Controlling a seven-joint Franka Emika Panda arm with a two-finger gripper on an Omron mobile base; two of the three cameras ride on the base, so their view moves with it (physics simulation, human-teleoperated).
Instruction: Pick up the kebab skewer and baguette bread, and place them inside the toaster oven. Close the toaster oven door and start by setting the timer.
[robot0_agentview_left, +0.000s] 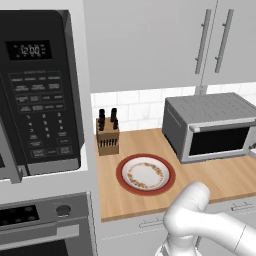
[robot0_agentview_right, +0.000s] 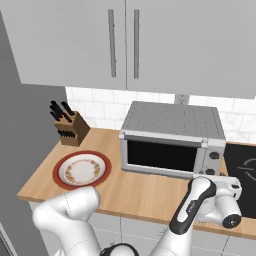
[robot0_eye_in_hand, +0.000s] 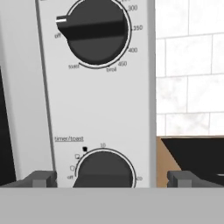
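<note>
The toaster oven (robot0_agentview_left: 210, 125) (robot0_agentview_right: 172, 135) stands at the back of the wooden counter with its door (robot0_agentview_right: 160, 156) shut, dark glass facing out. My gripper (robot0_eye_in_hand: 111, 178) is open, one fingertip on each side of the timer knob (robot0_eye_in_hand: 105, 170) on the oven's right-hand control panel, close in front of it. The timer pointer sits near the off end of its scale. Above it the temperature knob (robot0_eye_in_hand: 94, 35) points at off. In the right base view my hand (robot0_agentview_right: 226, 189) hovers before that panel. The kebab skewer and baguette bread are out of view.
A red-rimmed plate (robot0_agentview_left: 145, 174) (robot0_agentview_right: 81, 170) lies bare on the counter left of the oven, with a knife block (robot0_agentview_left: 107, 135) behind it. The black microwave (robot0_agentview_left: 37, 95) hangs at far left. A black stovetop (robot0_agentview_right: 242, 165) adjoins the oven's right side.
</note>
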